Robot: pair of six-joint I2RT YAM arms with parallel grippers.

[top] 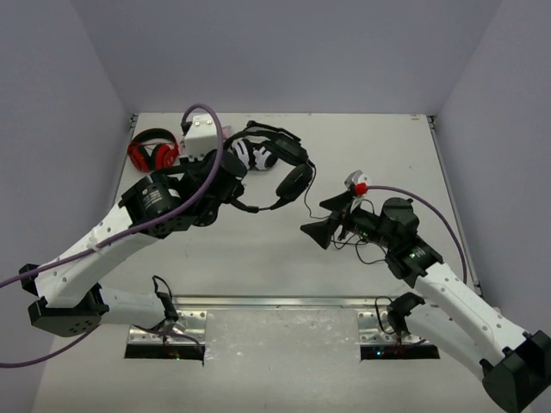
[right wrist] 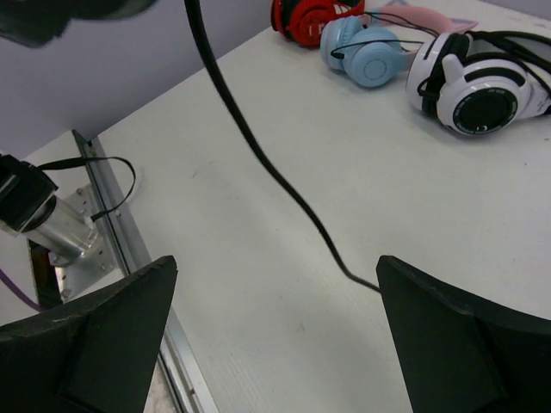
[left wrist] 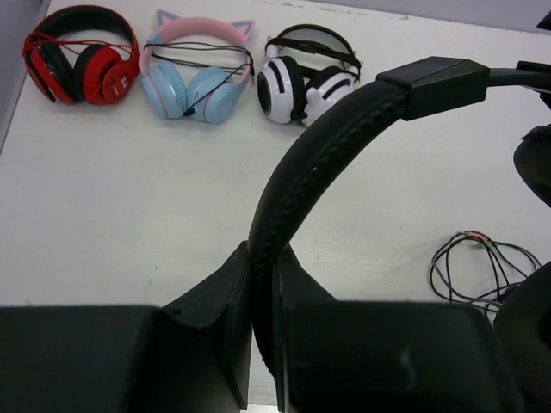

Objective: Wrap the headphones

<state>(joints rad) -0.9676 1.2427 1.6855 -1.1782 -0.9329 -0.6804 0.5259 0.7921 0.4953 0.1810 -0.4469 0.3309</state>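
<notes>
We find the headphones (top: 294, 181) just at 11 o'clock of the table's (top: 258, 267) middle, their headband clamped between the fingers of the left gripper (left wrist: 263, 275). The right gripper (top: 330, 218), fingers spread, sits apart at 4 o'clock of them. The cable (right wrist: 250, 138) trails to the table before it, and the coil (left wrist: 482, 267) lies beside it. Three other headsets (left wrist: 196, 73) lie in a row at 10 o'clock, behind the left arm.
</notes>
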